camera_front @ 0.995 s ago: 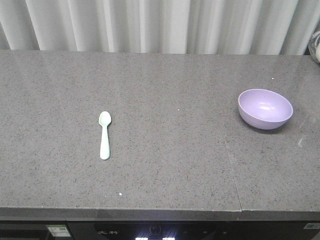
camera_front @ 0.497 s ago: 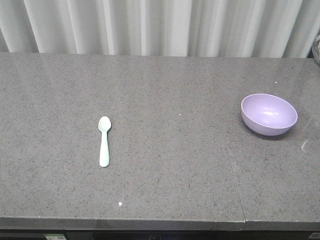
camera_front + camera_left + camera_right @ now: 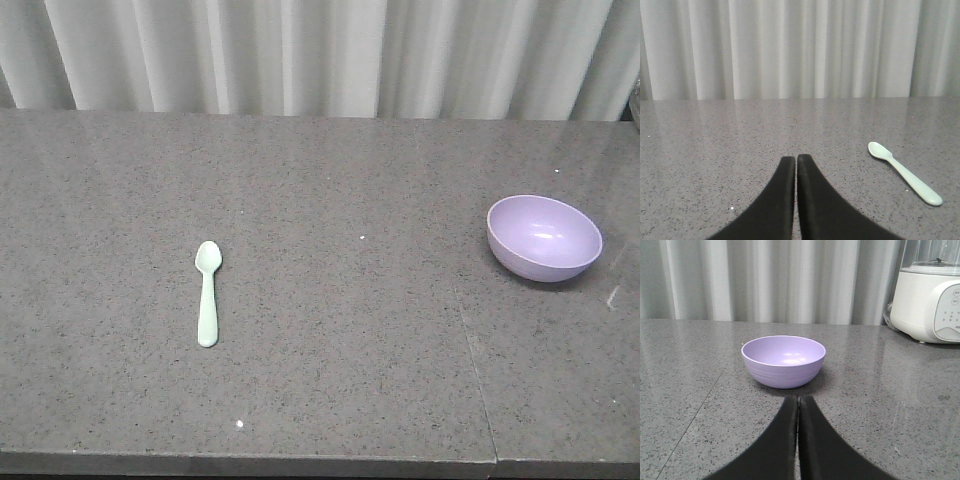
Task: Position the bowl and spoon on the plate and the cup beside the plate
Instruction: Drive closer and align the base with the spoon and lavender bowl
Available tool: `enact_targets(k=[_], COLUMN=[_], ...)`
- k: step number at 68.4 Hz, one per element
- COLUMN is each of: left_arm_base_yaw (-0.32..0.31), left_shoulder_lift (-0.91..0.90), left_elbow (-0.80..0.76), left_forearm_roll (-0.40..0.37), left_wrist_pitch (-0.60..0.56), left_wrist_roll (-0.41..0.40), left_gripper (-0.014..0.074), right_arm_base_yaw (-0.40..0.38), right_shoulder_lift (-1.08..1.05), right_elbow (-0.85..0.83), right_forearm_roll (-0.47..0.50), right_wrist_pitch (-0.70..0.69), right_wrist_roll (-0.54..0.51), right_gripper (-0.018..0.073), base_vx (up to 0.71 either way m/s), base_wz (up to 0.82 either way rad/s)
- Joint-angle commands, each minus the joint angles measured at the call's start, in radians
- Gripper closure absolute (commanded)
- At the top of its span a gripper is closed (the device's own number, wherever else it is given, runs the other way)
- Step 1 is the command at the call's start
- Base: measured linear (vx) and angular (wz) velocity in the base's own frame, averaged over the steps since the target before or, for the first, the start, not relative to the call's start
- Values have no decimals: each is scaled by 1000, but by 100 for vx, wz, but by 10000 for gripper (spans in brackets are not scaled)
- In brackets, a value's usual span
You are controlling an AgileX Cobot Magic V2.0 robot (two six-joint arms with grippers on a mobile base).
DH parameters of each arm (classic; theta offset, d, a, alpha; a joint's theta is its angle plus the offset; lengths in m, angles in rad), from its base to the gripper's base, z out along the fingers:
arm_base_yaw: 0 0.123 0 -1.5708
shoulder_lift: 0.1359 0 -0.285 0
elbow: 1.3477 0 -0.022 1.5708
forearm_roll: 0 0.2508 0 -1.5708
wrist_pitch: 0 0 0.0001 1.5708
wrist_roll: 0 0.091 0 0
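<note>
Exterior front-facing view is showing the lavender bowl [image 3: 544,238] sitting upright near the right end of the grey speckled worktop [image 3: 340,400], with its mouth facing up and nothing inside it. The mint-green spoon [image 3: 207,293] is lying flat well apart from it, left of the middle, its scoop pointing toward the curtain [image 3: 320,55] and its handle toward the near edge. A thin seam [image 3: 470,350] is running across the worktop between the two, closer to the bowl.

From the left wrist, the left claw [image 3: 796,160] is hanging low over the worktop with its black fingers pressed together at the tips, gripping nothing. The spoon is lying ahead of it and off to its right. The right claw [image 3: 798,399] is likewise drawn closed and carrying nothing, and it is aiming straight at the bowl just ahead.

Behind the bowl, to the right, a white appliance [image 3: 930,300] with a clear jar is standing on the worktop. It is probably a blender, though its top is cut off. The pale pleated curtain is hanging along the worktop's far edge.
</note>
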Motion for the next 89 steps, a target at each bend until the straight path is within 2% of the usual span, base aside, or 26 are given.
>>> enact_targets(k=[1,76,89], left_arm_base_yaw=[1,1,1], left_shoulder_lift=[-14,-14,-14], left_elbow=[-18,-18,-52], left_forearm_roll=[-8,-8,-8], left_wrist_pitch=[-79,-79,-156], left_wrist_roll=[-1,-1,-30], left_gripper=[603,603,603], right_arm_base_yaw=[1,1,1], right_shoulder_lift=[-4,-4,-4], right_elbow=[11,10,-17], right_forearm_roll=[-7,-7,20], right_wrist_pitch=[-72,-73,-70], right_wrist_roll=[-9,-9,2], right_gripper=[565,565,565], base_vx=[3,0,0], base_wz=[0,0,0])
